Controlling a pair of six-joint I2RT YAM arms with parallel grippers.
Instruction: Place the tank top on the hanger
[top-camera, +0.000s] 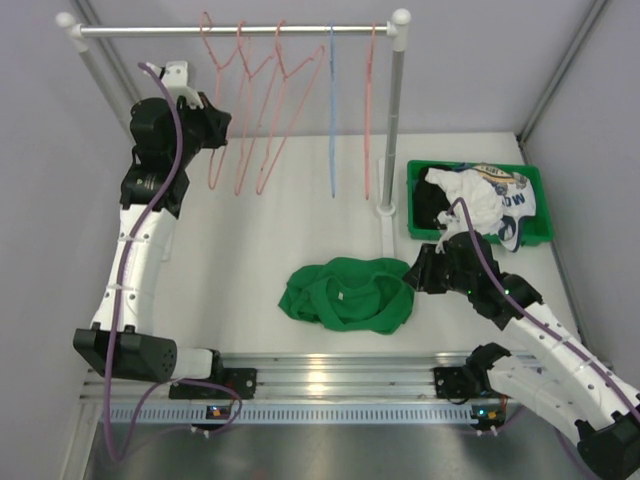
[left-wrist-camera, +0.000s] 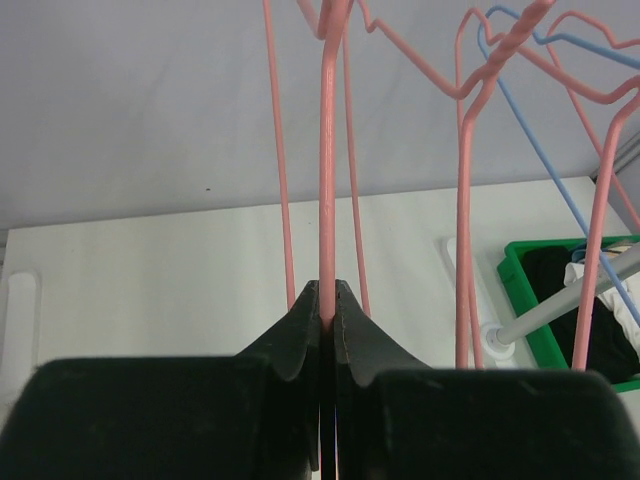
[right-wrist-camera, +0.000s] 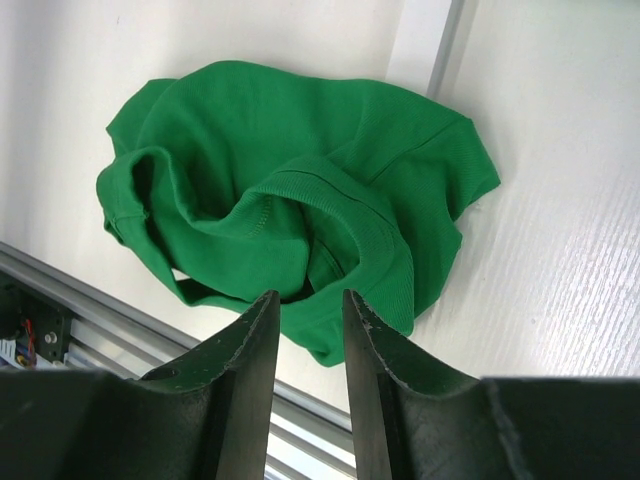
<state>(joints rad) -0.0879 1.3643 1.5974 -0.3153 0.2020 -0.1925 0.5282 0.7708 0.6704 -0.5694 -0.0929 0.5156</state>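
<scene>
Overhead view of a white worktop (top-camera: 300, 200) with 2 robot arms bolted at its near edge. The bright green tank top (top-camera: 348, 293) lies crumpled on the worktop at front centre. It forms a low heap a little wider from left to right than from front to back, and is not yet on any hanger.

The right gripper (top-camera: 418, 270) sits at the heap's right-hand edge, so the cloth lies to its left in this view. In the right wrist view the right gripper (right-wrist-camera: 309, 296) has its 2 fingers spread apart and holds nothing. The tank top (right-wrist-camera: 290, 190) fills the view just beyond the fingertips, and a ribbed hem curls toward the gap. Whether the fingers touch the fabric cannot be told.

The left gripper (top-camera: 220, 128) is raised at the back left, beside a silver rail (top-camera: 240, 30) that carries several pink wire hangers and 1 blue hanger (top-camera: 331, 110). It is clenched on the leftmost pink hanger (top-camera: 213, 165). In the left wrist view the left gripper (left-wrist-camera: 327, 295) pinches that hanger (left-wrist-camera: 326, 180), and its wire rises straight up from between the closed fingers.

The held hanger is well apart from the tank top, up and to the back left of it. The right arm is much the nearer to the cloth and looks the one to lift it.

A green bin (top-camera: 470, 238) at the right holds other garments.
</scene>
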